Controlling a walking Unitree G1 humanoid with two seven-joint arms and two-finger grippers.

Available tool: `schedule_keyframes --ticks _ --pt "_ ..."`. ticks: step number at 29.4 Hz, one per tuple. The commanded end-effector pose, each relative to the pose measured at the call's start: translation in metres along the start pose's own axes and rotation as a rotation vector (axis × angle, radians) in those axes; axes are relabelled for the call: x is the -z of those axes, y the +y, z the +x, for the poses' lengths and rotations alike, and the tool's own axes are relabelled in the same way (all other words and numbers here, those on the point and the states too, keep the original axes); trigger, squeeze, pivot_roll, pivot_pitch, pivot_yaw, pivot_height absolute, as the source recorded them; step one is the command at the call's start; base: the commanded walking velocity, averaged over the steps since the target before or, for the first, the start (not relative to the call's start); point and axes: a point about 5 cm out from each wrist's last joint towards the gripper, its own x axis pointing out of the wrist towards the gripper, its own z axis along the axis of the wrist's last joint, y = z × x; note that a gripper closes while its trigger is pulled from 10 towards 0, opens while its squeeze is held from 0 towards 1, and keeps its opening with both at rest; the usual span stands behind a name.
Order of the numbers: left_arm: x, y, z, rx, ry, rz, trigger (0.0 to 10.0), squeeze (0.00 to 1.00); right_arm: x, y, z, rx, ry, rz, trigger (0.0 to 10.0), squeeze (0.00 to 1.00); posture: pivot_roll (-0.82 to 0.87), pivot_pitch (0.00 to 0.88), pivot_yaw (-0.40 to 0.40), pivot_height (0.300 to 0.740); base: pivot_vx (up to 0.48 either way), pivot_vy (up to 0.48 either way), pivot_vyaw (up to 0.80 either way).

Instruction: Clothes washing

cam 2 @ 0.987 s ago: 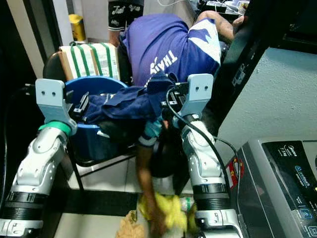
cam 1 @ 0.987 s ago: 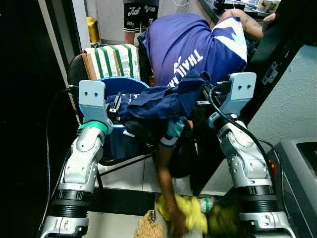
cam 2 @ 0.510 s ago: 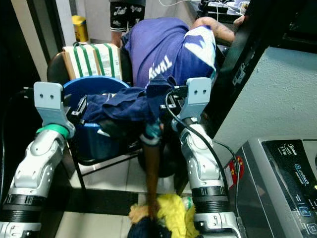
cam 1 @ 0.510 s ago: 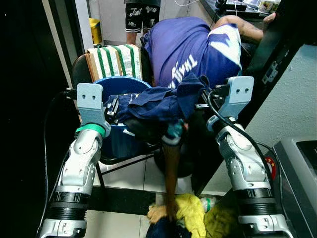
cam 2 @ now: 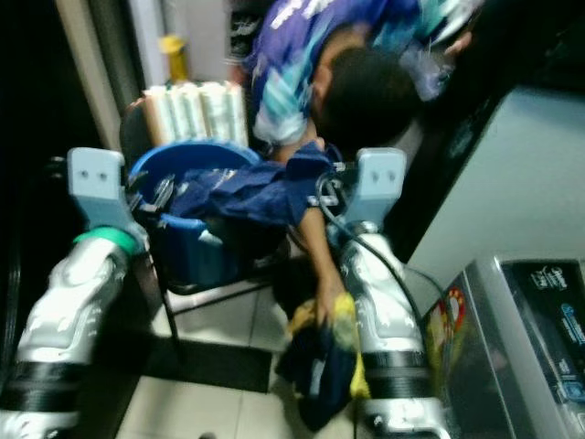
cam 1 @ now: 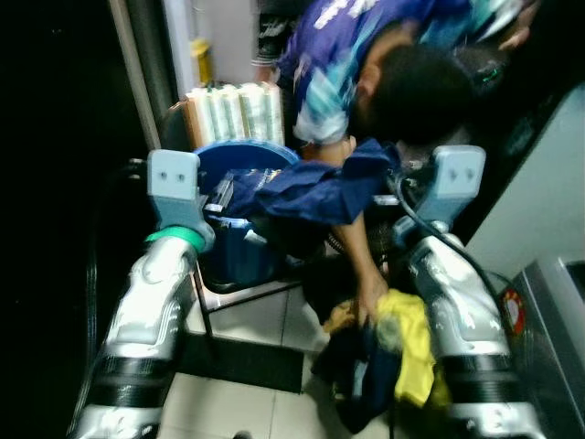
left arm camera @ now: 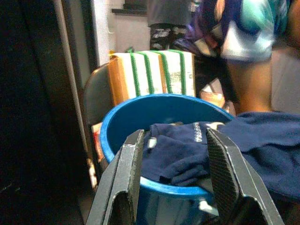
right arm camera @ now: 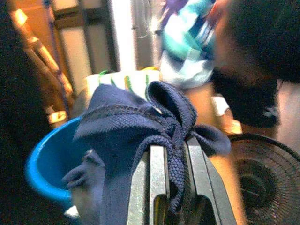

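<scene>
Garment: navy shirt (cam 1: 306, 187) hangs stretched between the two grippers, its left part still lying in the blue bucket (left arm camera: 140, 117) on the chair, its right part lifted over toward the person.
Right gripper (right arm camera: 176, 164): fingers pinched narrow on a bunched fold of the shirt; cloth wraps over both fingertips.
Left gripper (left arm camera: 176, 161): fingers spread wide just above the bucket rim, holding nothing; shirt lies between and beyond them.
Person: bent low between the arms, hand (cam 1: 370, 306) gripping yellow and dark clothes (cam 1: 402, 352) near the right forearm.
Washer: grey machine (cam 2: 512, 338) at near right, lid corner visible.
Risk 1: shirt is held at one side only; a pull toward the washer could drag the bucket or let the fold slip.
Risk 2: person's head and arm sit right by the right arm; swinging it could strike them.
Risk 3: views blurred, so grip depth is uncertain.
</scene>
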Motion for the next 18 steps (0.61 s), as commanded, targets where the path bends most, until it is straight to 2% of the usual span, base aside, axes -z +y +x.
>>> schedule_keyframes --ticks 1,14,18 --pt "0.001 -0.008 0.001 0.038 0.008 0.015 10.0 0.00 0.000 -0.008 -0.003 0.031 0.000 0.000 10.0 0.00 0.04 0.000 -0.018 0.740 0.000 0.000 0.00" --pt "0.008 -0.008 -0.007 0.051 0.019 0.045 10.0 0.00 0.005 -0.002 -0.008 0.023 0.007 0.023 10.0 0.00 0.04 0.000 -0.019 0.740 0.000 0.000 0.00" --pt "0.008 -0.004 -0.010 0.010 0.012 0.038 10.0 0.00 0.007 -0.001 -0.010 0.028 0.012 0.023 10.0 0.00 0.04 0.000 -0.016 0.740 0.000 0.000 0.00"
